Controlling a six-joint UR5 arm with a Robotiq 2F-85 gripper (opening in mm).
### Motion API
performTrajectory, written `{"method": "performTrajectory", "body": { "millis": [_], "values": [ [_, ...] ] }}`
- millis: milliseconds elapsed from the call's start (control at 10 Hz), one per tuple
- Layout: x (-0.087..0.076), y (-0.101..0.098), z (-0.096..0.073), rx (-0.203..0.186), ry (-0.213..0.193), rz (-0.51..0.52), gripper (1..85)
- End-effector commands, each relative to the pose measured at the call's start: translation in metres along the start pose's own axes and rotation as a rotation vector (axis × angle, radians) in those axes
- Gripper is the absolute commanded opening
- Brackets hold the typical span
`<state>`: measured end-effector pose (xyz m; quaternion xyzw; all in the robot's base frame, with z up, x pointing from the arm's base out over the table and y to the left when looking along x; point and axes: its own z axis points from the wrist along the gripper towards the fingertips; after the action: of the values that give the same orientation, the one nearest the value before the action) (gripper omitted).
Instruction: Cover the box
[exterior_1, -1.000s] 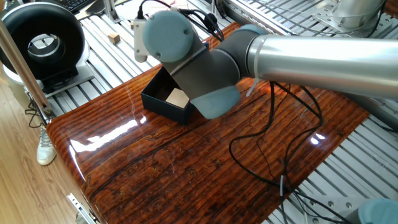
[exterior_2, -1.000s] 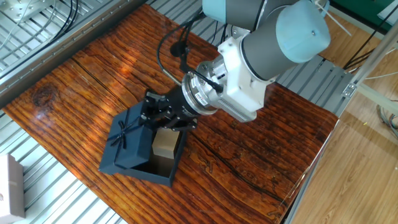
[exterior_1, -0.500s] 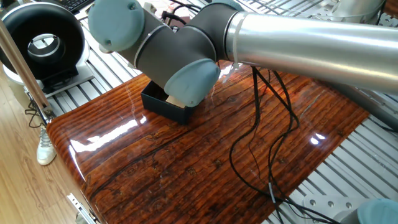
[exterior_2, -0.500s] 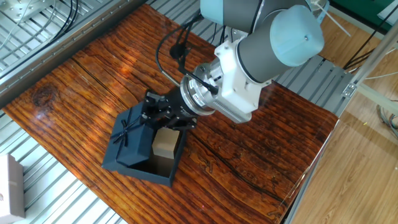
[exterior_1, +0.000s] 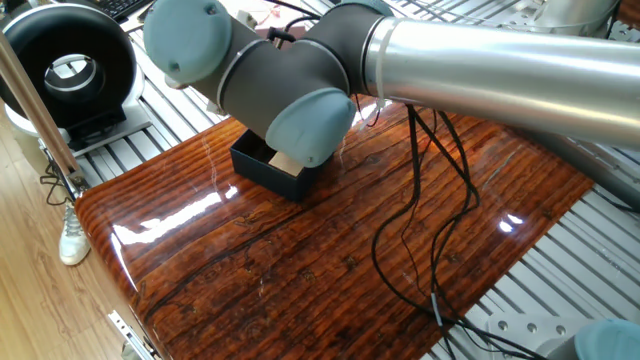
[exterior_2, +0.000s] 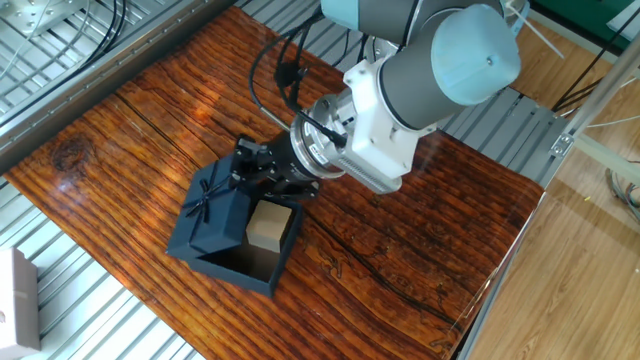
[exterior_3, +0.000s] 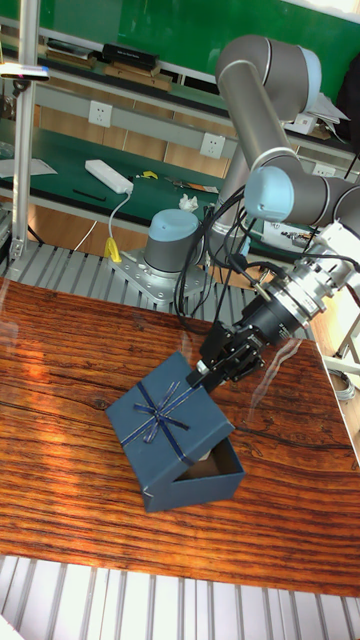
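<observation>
The box (exterior_2: 262, 275) is dark navy and sits open on the wooden table, with a tan pad (exterior_2: 268, 226) inside. It also shows in the tall fixed view as the box (exterior_3: 206, 486) and, partly behind the arm, as the box (exterior_1: 262, 174). Its navy lid (exterior_2: 216, 218) with a bow (exterior_2: 203, 198) hangs tilted over the box's left half. In the tall view the lid (exterior_3: 165, 420) covers most of the opening. My gripper (exterior_2: 256, 172) is shut on the lid's edge, and the gripper (exterior_3: 207, 374) holds it at the far corner. In one fixed view the arm hides the gripper.
The table (exterior_1: 300, 270) is glossy dark wood with edges all round. Black cables (exterior_1: 420, 200) trail from the arm across its right half. A black round device (exterior_1: 65, 70) stands off the table's far left. A pale box corner (exterior_2: 15, 300) lies on the metal slats.
The gripper moved a little sideways and the lid has shifted slightly. The gripper stays shut on the lid.
</observation>
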<state>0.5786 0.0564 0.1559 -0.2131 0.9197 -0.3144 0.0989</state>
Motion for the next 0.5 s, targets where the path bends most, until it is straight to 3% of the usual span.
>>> {"method": "performTrajectory", "body": {
  "millis": [0,100,400],
  "values": [
    [-0.0007,0.0190,-0.0002,-0.059,0.024,0.075,28.7],
    [0.0001,0.0252,0.0008,-0.078,0.032,0.102,28.7],
    [0.0028,0.0285,-0.0027,-0.072,0.049,0.132,28.7]
  ]
}}
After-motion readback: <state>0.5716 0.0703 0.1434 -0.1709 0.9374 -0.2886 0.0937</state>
